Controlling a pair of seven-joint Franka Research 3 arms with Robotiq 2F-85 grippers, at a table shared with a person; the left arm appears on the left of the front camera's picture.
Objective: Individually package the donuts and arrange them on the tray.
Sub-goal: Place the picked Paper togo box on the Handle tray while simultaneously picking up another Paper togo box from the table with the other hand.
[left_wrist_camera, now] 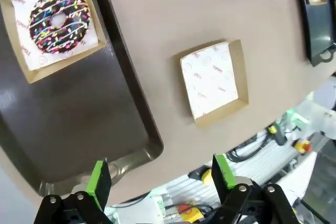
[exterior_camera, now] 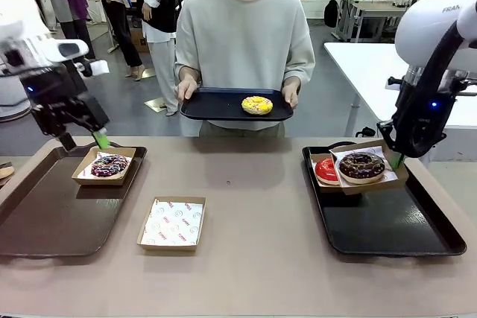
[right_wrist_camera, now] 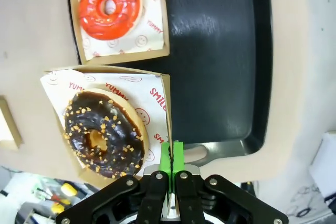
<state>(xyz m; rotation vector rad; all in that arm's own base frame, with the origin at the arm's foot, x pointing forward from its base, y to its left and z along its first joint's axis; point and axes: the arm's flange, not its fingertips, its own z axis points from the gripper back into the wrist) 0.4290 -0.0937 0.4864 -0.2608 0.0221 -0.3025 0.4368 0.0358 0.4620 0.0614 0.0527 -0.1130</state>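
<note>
"Front view, far left first," says one observer. "The left gripper (exterior_camera: 84,138) hangs above the back rim of the left tray (exterior_camera: 45,217), jaws apart and holding nothing. Why there?"

"It is on the move," the other answers. "Just below it the sprinkled donut (exterior_camera: 109,165) sits in its own box (exterior_camera: 128,157) on that tray, so that one reads as packaged and placed. The left wrist view has the green pads (left_wrist_camera: 98,182) spread wide over the tray's edge."

"And mid-table?"

"An empty box (exterior_camera: 173,223), paper-lined, lies on the bare table (exterior_camera: 253,184) between the trays. It is probably waiting for the yellow donut (exterior_camera: 257,105), which lies unboxed on the dark tray (exterior_camera: 212,108) the person holds up at the far side, upper centre of the frame."

"Then the right?"

"The red donut (exterior_camera: 325,170) is boxed at the back left corner of the right tray (exterior_camera: 402,232). Beside it, the right gripper (exterior_camera: 399,159) is pinched tight on the side wall of the carried box (exterior_camera: 373,187), with the chocolate donut (exterior_camera: 362,165) inside. Gripping cardboard rather than the donut spares the icing. The box seems raised, overlapping the red donut's box (exterior_camera: 316,159). It is held clear of the tray."
</note>
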